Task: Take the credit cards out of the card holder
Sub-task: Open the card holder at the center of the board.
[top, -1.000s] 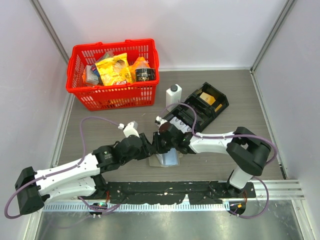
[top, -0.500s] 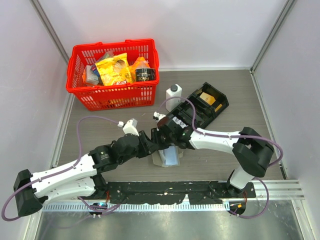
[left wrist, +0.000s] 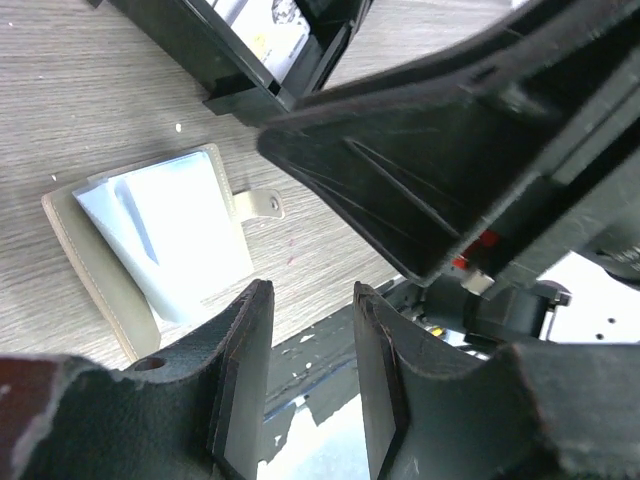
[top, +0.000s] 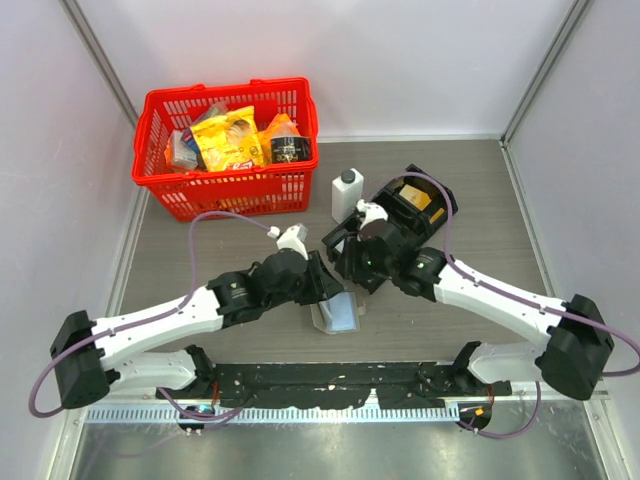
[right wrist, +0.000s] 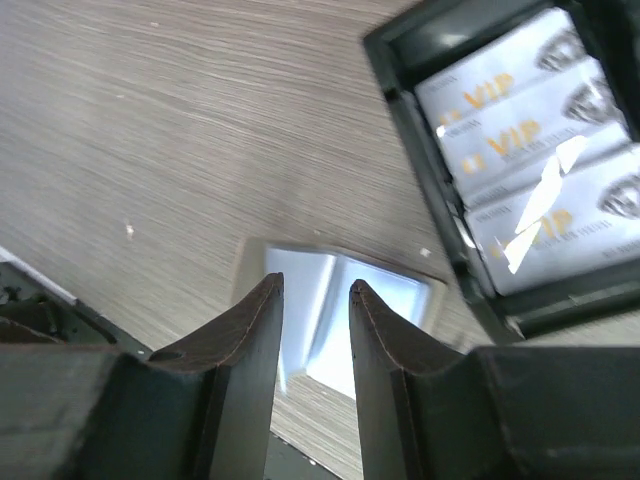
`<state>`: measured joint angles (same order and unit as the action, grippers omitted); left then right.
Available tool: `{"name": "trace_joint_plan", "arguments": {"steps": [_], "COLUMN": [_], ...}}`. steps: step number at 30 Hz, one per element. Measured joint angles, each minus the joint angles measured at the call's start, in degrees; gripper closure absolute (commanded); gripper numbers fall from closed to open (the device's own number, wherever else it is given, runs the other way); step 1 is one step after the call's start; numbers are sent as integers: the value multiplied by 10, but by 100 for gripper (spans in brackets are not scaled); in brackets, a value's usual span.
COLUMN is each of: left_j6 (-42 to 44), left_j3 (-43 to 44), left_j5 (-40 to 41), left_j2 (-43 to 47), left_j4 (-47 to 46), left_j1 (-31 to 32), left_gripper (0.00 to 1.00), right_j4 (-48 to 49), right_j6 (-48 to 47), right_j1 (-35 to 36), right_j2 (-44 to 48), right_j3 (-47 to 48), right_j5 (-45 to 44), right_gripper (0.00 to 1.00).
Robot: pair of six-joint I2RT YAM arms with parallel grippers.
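Holder [top: 338, 313] open flat, centre of table's near edge. Left gripper [left wrist: 305, 300] narrow gap, empty, just beside it; right gripper [right wrist: 315, 290] same, above it. Risk: unpinned holder slides or lifts with card; crowded arms may clash.

We find the card holder [top: 338, 312] lying open and flat on the tabletop [top: 460, 200], close to its near edge and about midway between the left and right edges. Its cover is grey-tan and its inner panel is pale blue and shiny. A small closing tab [left wrist: 258, 205] sticks out from one side. We cannot tell whether it holds anything. Three credit cards [right wrist: 520, 140], pale with gold "VIP" lettering, lie overlapped in a compartment of the black tray [right wrist: 440, 190].
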<state>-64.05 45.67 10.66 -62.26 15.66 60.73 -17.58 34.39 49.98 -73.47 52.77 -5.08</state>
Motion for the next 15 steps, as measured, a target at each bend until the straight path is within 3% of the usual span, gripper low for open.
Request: {"name": "trace_joint_plan", "arguments": {"steps": [7, 12, 15], "left_j6": [30, 43, 57], "left_j3": [24, 30, 61], "left_j5": [-28, -22, -14], "left_j2": [-49, -59, -110], "left_j4": [2, 3, 5], "left_j1": [0, 0, 0], "left_gripper": [55, 57, 57], "right_j4": [-36, -48, -46], "right_j6": [12, 29, 39], "right_j1": [-15, -15, -16], "right_j2": [56, 85, 108], "right_j3": [-86, -126, -144], "right_j5": [-29, -33, -31], "right_gripper": [62, 66, 69]}}
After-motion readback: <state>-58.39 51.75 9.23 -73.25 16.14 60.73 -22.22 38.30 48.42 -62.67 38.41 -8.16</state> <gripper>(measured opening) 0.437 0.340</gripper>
